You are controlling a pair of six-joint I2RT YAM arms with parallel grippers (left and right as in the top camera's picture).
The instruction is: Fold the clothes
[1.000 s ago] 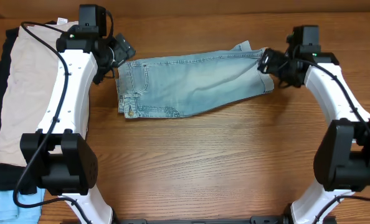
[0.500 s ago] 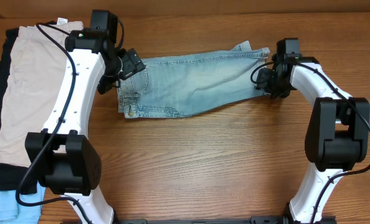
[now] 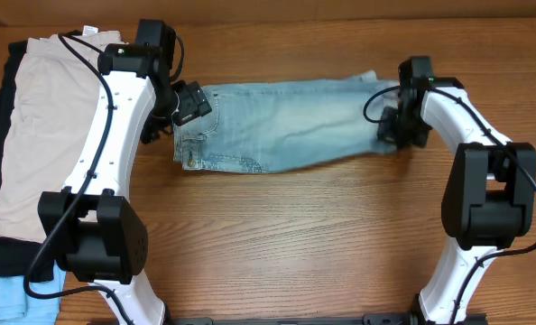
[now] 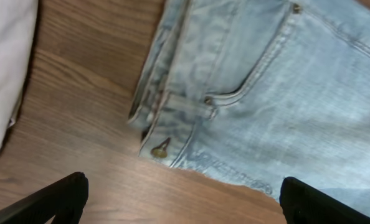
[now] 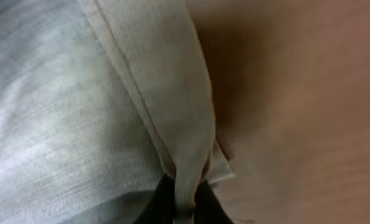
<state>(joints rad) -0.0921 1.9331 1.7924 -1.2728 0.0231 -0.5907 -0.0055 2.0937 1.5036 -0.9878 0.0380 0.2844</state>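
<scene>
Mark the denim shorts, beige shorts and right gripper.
denim shorts (image 3: 286, 122): overhead view, middle of the fabric.
beige shorts (image 3: 33, 135): overhead view, bare middle of the cloth.
right gripper (image 5: 182, 202): right wrist view, between the fingertips pinching the denim hem.

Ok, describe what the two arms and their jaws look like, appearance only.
The left arm and right arm match: white shells on the long links, bulky black rounded joint housings. A thin black cable loops loosely along each. The wrist ends are black, and so are the jaws, whose tips look blunt in the left wrist view. No markings are readable.
</scene>
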